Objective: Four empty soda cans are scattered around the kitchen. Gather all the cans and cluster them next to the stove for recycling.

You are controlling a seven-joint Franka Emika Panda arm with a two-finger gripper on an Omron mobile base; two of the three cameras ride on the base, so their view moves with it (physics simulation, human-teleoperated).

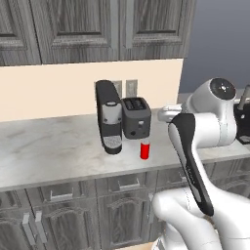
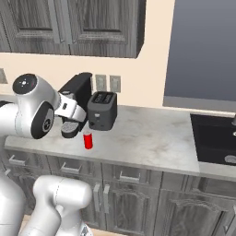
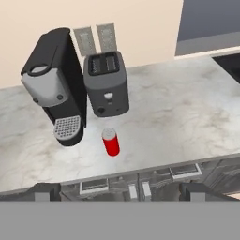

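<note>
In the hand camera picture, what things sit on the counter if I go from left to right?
Coffee machine → toaster, with the red soda can standing in front of it.

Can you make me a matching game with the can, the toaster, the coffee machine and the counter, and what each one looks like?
Things:
1. can
2. toaster
3. coffee machine
4. counter

Looks:
A. pale marble
B. red with a silvery top
C. tall, black, with a round grille at its foot
D. dark grey box with two slots on top

Pairs: 1-B, 2-D, 3-C, 4-A
</note>
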